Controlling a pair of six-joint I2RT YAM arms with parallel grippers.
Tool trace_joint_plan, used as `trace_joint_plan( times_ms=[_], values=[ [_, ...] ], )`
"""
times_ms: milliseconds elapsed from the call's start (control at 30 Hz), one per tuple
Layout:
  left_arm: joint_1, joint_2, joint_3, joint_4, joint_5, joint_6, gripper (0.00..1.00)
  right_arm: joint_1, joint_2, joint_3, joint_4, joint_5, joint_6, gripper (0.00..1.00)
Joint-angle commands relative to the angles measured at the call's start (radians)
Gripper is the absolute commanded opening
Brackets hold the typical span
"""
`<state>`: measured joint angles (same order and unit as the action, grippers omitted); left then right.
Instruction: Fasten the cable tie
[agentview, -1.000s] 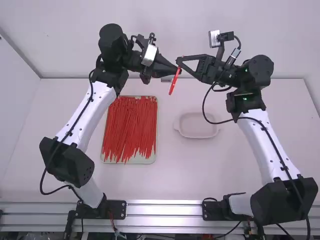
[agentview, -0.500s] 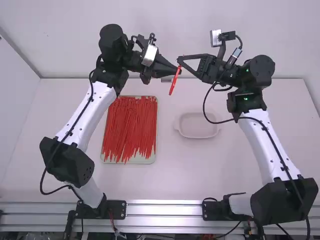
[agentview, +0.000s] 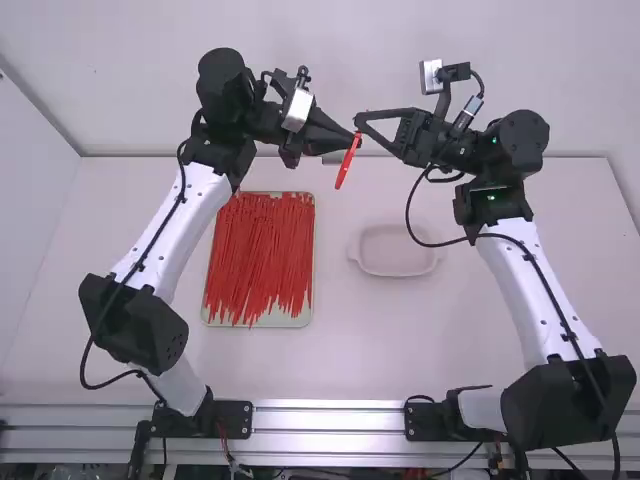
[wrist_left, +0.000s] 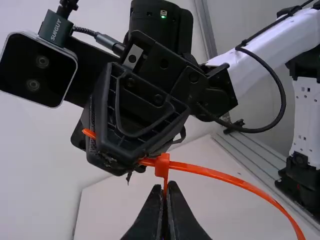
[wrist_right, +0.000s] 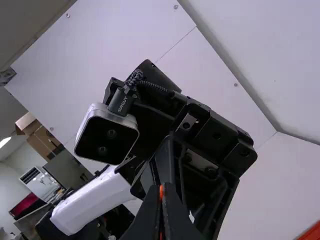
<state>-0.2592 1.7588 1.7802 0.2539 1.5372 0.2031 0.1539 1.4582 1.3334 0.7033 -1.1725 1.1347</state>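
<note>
1. Count: you have two grippers, one raised cable tie (agentview: 346, 165), one tray (agentview: 311, 300) of spare ties (agentview: 260, 255), and one white dish (agentview: 395, 271).
2. Your left gripper (agentview: 355, 137) is clamped on the cable tie beneath its head; your right gripper (agentview: 363, 120) pinches it too.
3. The cable tie hangs between both fingertips, in the air at the far side.

I see 1 cream tray (agentview: 312, 250) heaped with spare red ties (agentview: 260, 258) on my white table (agentview: 400, 330); 1 white dish (agentview: 392, 251) right of tray, apart.
</note>
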Motion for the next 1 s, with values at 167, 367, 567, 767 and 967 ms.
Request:
trace_joint_plan(
  times_ms=[167, 367, 567, 767, 967],
  values=[
    [-0.017, -0.011, -0.005, -0.119, 0.014, 0.09, 0.02, -0.011, 0.006, 0.002, 0.0, 0.018, -0.016, 0.0],
    [-0.01, -0.011, -0.066, -0.172, 0.019, 0.153, 0.02, -0.011, 0.006, 0.002, 0.002, 0.025, -0.016, 0.0],
    [-0.01, -0.011, -0.138, -0.172, 0.031, 0.153, 0.02, -0.01, 0.006, 0.002, 0.001, 0.031, -0.012, 0.0],
    [-0.01, -0.011, -0.225, -0.176, 0.03, 0.153, 0.02, -0.015, 0.006, 0.002, 0.001, 0.047, -0.005, 0.0],
    [-0.01, -0.011, -0.328, -0.199, 0.031, 0.153, 0.02, -0.037, 0.006, 0.002, 0.001, 0.048, 0.01, 0.0]
  ],
)
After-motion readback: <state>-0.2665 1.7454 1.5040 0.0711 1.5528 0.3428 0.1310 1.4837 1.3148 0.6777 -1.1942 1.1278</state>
